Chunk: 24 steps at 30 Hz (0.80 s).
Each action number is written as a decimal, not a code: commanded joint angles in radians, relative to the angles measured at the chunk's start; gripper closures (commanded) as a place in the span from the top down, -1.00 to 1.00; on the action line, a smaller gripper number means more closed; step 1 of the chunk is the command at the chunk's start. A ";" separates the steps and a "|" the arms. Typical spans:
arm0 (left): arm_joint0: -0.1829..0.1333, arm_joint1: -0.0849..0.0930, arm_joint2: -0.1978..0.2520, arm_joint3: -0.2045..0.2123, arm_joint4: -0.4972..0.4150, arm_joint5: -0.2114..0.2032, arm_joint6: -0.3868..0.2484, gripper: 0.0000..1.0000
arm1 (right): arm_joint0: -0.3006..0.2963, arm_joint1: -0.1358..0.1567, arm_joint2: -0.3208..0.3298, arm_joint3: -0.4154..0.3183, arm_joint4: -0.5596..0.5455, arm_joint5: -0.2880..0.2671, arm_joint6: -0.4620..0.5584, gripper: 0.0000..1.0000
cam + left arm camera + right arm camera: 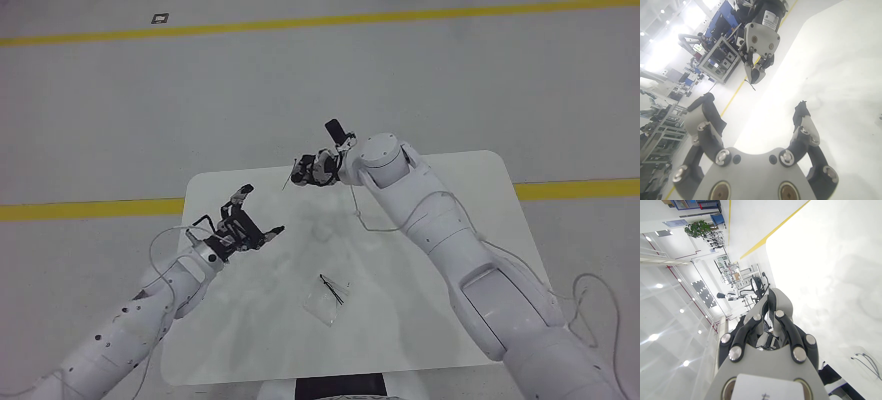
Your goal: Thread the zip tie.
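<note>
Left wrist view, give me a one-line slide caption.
Open left gripper faces the right gripper, shut on a thin zip tie.

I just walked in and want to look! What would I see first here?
The right gripper pinches a thin zip tie near the white table's far edge, with the left gripper open close by. A clear bag of dark ties lies mid-table.

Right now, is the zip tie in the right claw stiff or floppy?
Probably springy, not limp: the zip tie juts from the shut right claw with a slight kink. Likely light and thin, so may twist when grabbed.
</note>
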 commanded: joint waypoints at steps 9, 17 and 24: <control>-0.207 0.054 0.298 0.044 0.000 0.154 -0.026 1.00 | 0.059 -0.018 -0.039 0.114 0.049 0.000 0.017 -1.00; -0.290 0.051 0.395 0.076 0.000 0.204 -0.070 1.00 | 0.069 -0.027 -0.045 0.143 0.100 0.000 0.025 -1.00; -0.290 0.051 0.395 0.076 0.000 0.204 -0.070 1.00 | 0.066 -0.027 -0.045 0.142 0.099 -0.001 0.020 -1.00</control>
